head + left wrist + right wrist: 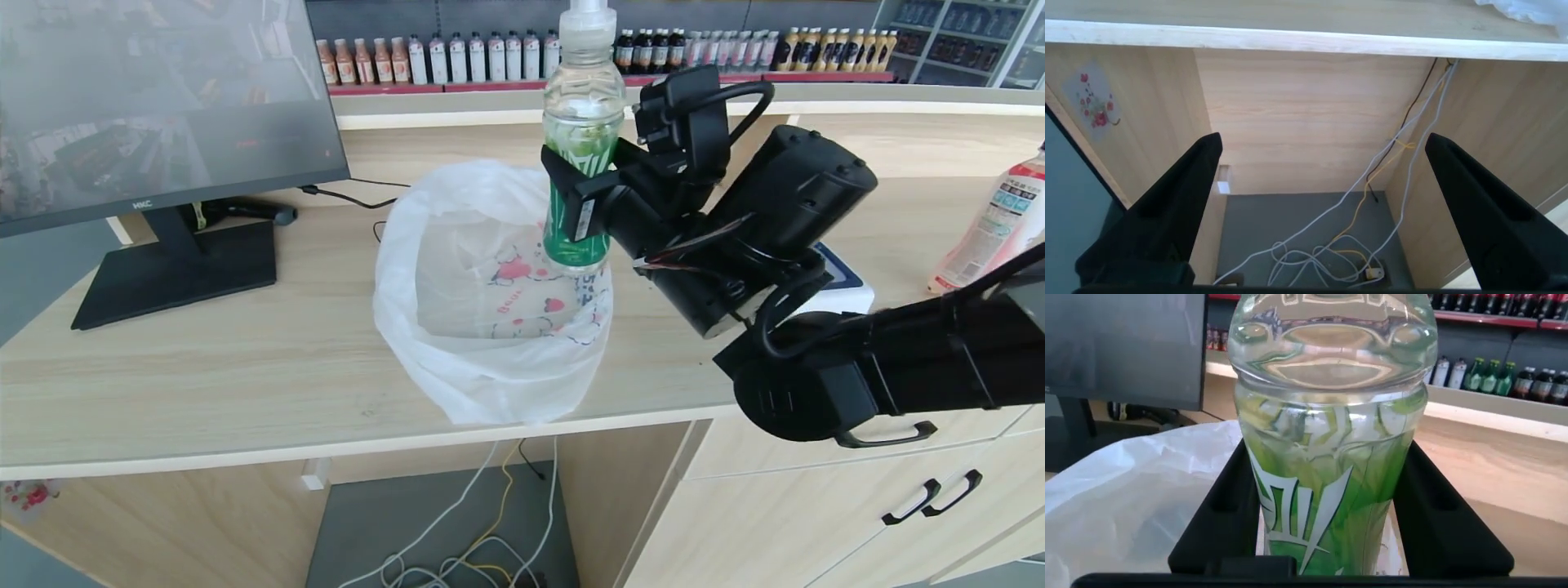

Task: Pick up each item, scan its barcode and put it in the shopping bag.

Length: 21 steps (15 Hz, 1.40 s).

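Clear plastic bottle with a green label and white cap (584, 106) hangs upright over the far right rim of the white plastic shopping bag (457, 269). The bag stands open-mouthed at the middle of the pale wooden counter's (245, 367) front edge, so I judge the bottle is posed to go in base-first. My right gripper (584, 189) has its jaws clamped across the label band, leaving the base free to enter the bag. My left gripper (1321, 147) sits in front of the counter, higher than its top, jaws spread wide with nothing between them, clear of the drop; a pink-labelled bottle (992, 229) waits at the right edge.
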Tool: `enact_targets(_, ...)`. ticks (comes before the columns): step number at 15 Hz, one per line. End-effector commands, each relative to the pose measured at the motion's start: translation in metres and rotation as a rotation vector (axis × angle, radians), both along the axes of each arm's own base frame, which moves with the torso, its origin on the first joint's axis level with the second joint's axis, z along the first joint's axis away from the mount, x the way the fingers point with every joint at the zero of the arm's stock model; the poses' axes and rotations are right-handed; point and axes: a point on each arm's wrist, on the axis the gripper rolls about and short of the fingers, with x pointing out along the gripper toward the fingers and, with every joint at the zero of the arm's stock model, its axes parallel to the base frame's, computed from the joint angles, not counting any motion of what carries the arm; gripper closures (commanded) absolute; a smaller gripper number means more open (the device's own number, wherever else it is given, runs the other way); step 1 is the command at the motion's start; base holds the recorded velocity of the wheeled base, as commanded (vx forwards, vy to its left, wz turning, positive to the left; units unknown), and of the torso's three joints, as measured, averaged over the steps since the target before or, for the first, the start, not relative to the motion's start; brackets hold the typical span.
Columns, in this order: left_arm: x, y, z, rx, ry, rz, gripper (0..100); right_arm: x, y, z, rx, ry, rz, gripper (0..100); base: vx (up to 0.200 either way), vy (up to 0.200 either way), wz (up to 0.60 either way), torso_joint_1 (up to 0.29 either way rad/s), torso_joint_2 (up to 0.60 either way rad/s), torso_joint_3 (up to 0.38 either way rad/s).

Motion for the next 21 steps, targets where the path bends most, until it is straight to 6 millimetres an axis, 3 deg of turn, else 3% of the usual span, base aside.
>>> enact_targets(1, 0.000, 0.000, 0.000, 0.000, 0.000, 0.000, 0, 0.012, 0.018, -0.011, -0.021, 0.024, 0.016, 100, 0.000, 0.000, 0.00, 0.000, 0.00, 0.000)
enact_targets(7, 0.000, 0.000, 0.000, -0.002, 0.000, 0.001, 0, 0.015, 0.051, -0.001, -0.034, 0.039, 0.068, 100, 0.000, 0.000, 0.00, 0.000, 0.00, 0.000)
enact_targets(13, 0.000, 0.000, 0.000, -0.002, 0.000, 0.001, 0, 0.032, 0.083, -0.014, -0.032, 0.050, 0.098, 100, 0.000, 0.000, 0.00, 0.000, 0.00, 0.000)
enact_targets(21, 0.000, 0.000, 0.000, 0.000, 0.000, 0.000, 0, 0.035, 0.087, -0.024, 0.031, 0.114, 0.065, 100, 0.000, 0.000, 0.00, 0.000, 0.00, 0.000)
